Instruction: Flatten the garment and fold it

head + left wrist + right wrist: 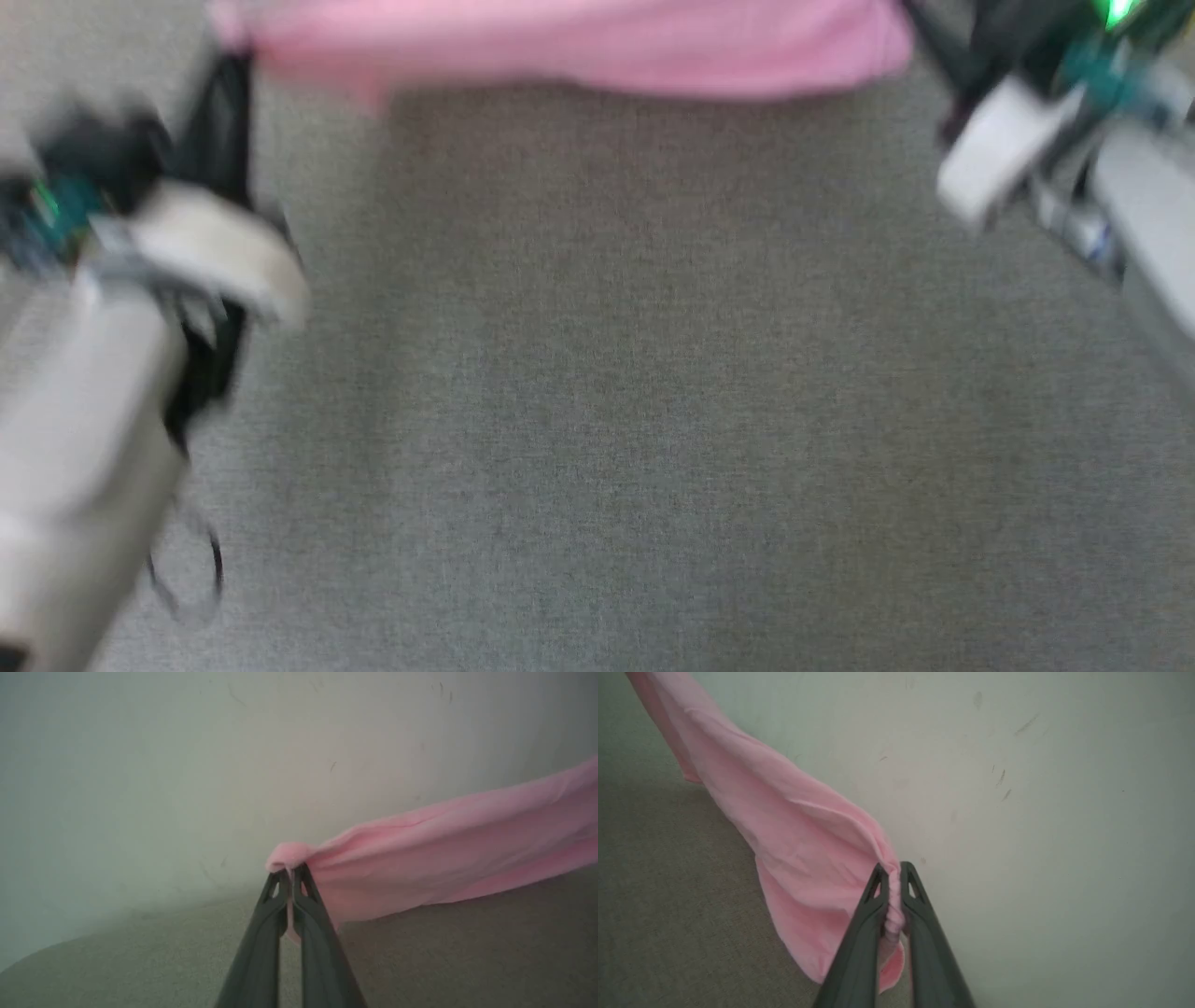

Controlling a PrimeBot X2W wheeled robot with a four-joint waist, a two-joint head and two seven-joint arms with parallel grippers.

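Garment [448, 858]: thin soft cloth, matt pink, lightly creased. Left claw [290, 879] and right claw [894, 872]: dark grey fingers, matt, plastic-looking. Desk [653, 420]: grey, fine woven grain, matt, slightly rough. Wall [1041, 812]: pale, smooth, matt, a few scuffs.

Way too blurry in head view to make out detail. Can't follow the garment [560, 47] past the top edge there, or past the right edge in left wrist view.
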